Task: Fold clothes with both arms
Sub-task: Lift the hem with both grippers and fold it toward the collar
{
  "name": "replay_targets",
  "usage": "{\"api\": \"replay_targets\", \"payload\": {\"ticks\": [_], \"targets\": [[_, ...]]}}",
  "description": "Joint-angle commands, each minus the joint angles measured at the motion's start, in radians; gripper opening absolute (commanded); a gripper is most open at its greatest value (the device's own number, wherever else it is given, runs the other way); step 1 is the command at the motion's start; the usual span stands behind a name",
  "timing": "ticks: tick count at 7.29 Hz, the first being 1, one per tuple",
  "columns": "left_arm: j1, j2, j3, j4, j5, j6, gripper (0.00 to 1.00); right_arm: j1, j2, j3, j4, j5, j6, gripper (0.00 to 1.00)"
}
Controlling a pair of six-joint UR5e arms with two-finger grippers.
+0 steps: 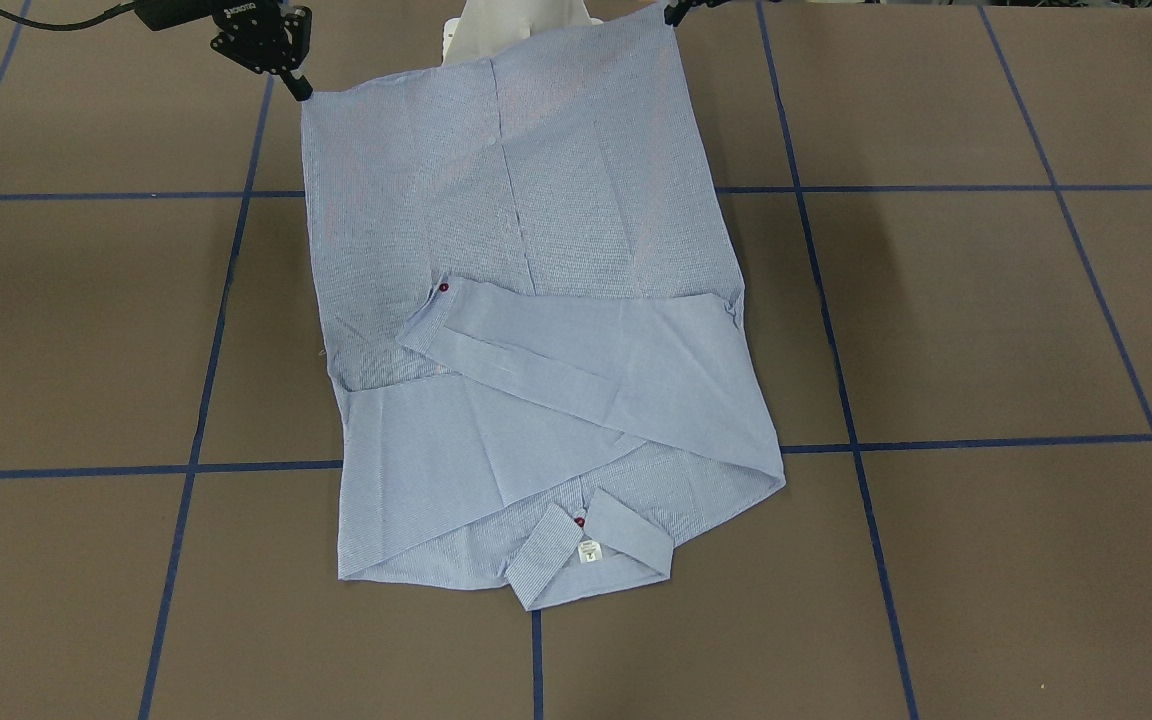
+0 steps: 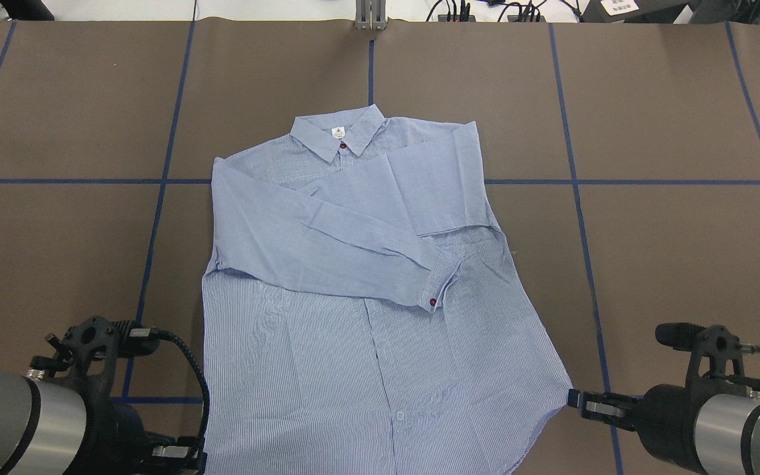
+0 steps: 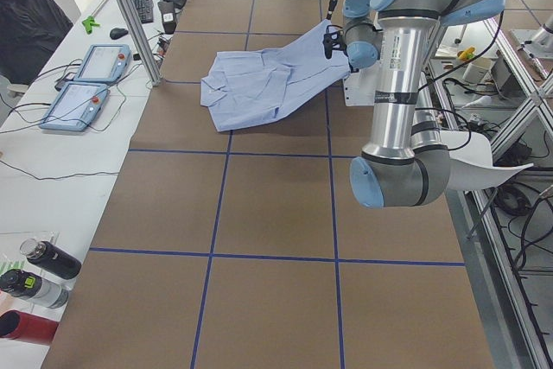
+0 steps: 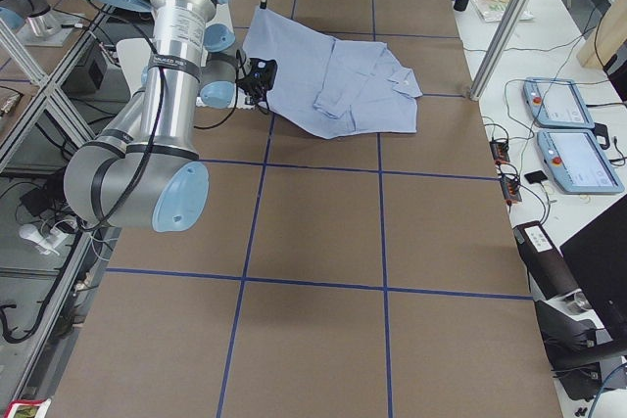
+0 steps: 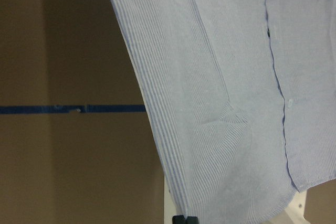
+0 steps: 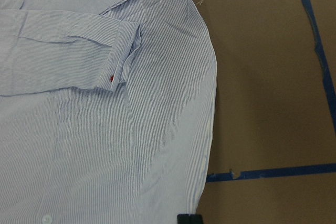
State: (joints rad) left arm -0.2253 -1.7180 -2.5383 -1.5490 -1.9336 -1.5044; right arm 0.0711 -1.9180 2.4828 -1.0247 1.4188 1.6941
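Note:
The light blue striped shirt (image 2: 367,330) lies on the brown table, collar (image 2: 337,135) at the far side, both sleeves folded across the chest. A cuff with a dark red button (image 2: 433,302) lies near the middle. My left gripper (image 2: 192,455) is shut on the shirt's near left hem corner. It shows at the top of the front view (image 1: 674,15). My right gripper (image 2: 574,398) is shut on the near right hem corner and also shows in the front view (image 1: 302,90). The hem is raised well off the table and stretched between them.
The table (image 2: 683,251) has a blue tape grid. The white pedestal base (image 1: 516,20) stands right behind the hem. Two teach pendants (image 3: 86,84), bottles (image 3: 43,274) and a seated operator (image 3: 26,15) are on the far side, past an aluminium post (image 3: 130,15).

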Motion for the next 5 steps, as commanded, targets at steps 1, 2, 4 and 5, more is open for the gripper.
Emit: {"api": "replay_targets", "payload": {"ticks": [1, 2, 4, 5], "targets": [[-0.081, -0.047, 0.08, 0.038, -0.018, 0.013, 0.0, 0.155, 0.072, -0.019, -0.094, 0.144, -0.025, 0.0], [-0.159, -0.114, 0.19, 0.035, -0.016, 0.015, 0.0, 0.223, 0.232, -0.122, -0.139, 0.147, -0.072, 0.0], [-0.267, -0.198, 0.332, 0.038, 0.072, 0.054, 0.0, 0.387, 0.518, -0.254, -0.313, 0.185, -0.158, 0.0], [-0.351, -0.201, 0.339, 0.04, 0.076, 0.094, 0.0, 0.48, 0.636, -0.261, -0.441, 0.225, -0.218, 0.0]]}}
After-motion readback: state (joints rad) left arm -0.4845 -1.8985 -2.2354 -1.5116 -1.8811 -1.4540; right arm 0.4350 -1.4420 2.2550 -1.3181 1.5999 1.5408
